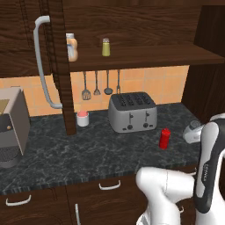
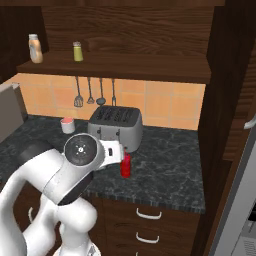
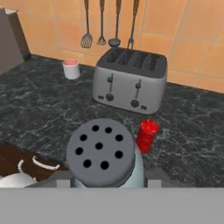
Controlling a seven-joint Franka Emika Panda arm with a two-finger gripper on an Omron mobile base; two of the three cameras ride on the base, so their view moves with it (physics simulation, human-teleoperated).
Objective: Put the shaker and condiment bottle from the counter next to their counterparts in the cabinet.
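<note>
At the bottom centre of the hand view, the shaker (image 3: pixel 104 154) is held by the gripper (image 3: pixel 107 183), nearly closed around its body. Glassy and light, it seems slippery; the red bottle (image 3: pixel 146 134) stands on the counter (image 3: pixel 43 113).

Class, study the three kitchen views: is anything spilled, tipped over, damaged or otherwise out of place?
Nothing is spilled, tipped or broken. The red condiment bottle stands upright on the counter in front of the toaster. The shaker sits upright between the fingers of the gripper.
</note>
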